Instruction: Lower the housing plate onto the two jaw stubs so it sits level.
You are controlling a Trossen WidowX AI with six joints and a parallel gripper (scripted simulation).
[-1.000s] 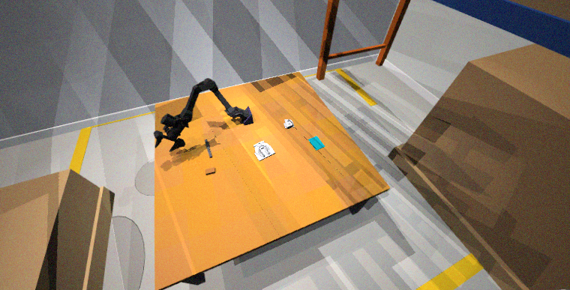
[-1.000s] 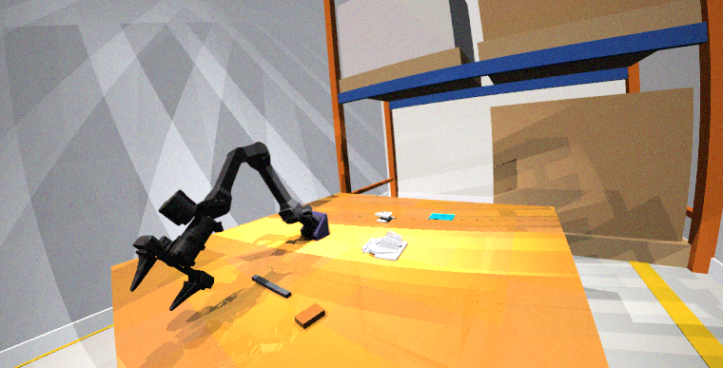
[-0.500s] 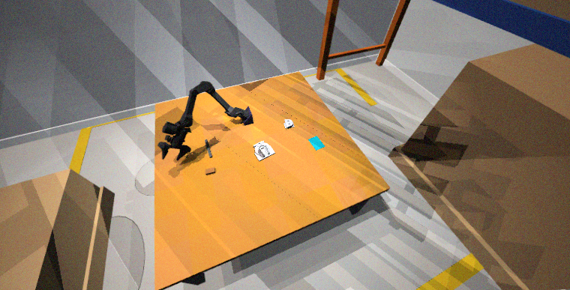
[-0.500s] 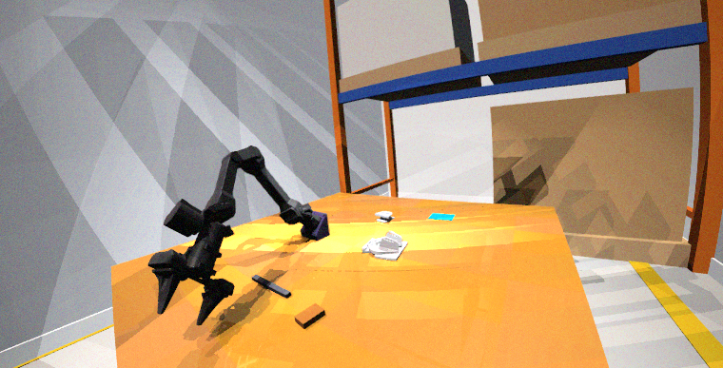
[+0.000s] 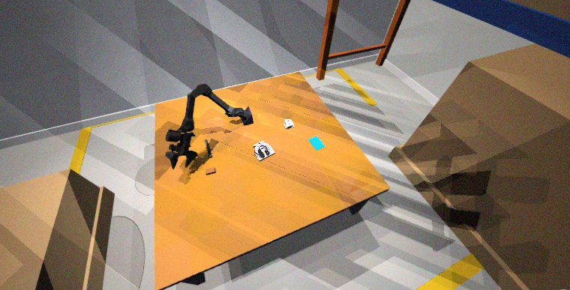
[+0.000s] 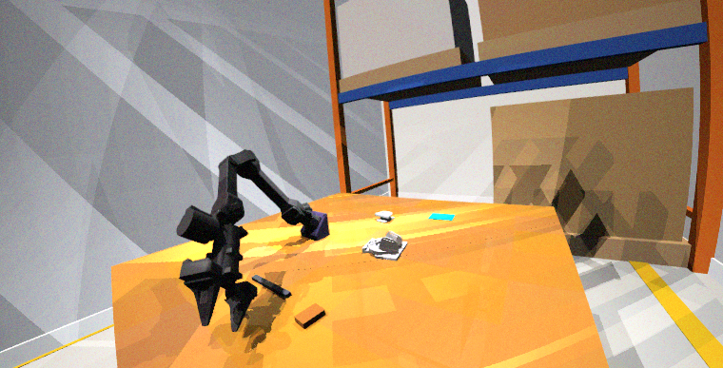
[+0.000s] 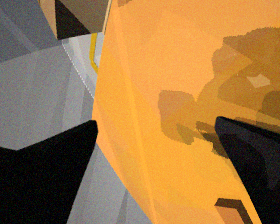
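A white base plate (image 5: 270, 153) (image 6: 400, 253) with curved, dark-shaded parts on it lies mid-table. The two jaws and their pins are too small to tell apart. A smaller white part (image 5: 289, 124) (image 6: 383, 215) stands farther back; it may be the housing plate, but I cannot tell. It is apart from the base plate. My gripper (image 5: 180, 165) (image 6: 220, 326) (image 7: 157, 124) is open and empty, pointing down above the table's left side, far from both white parts. Neither white part shows in the wrist view.
A black bar (image 5: 208, 148) (image 6: 271, 285) lies right of my gripper. A brown block (image 5: 210, 171) (image 6: 310, 315) (image 7: 230, 204) lies nearer the front. A cyan rectangle (image 5: 316, 142) (image 6: 441, 217) lies right of the white parts. The table's left edge is close to my fingers.
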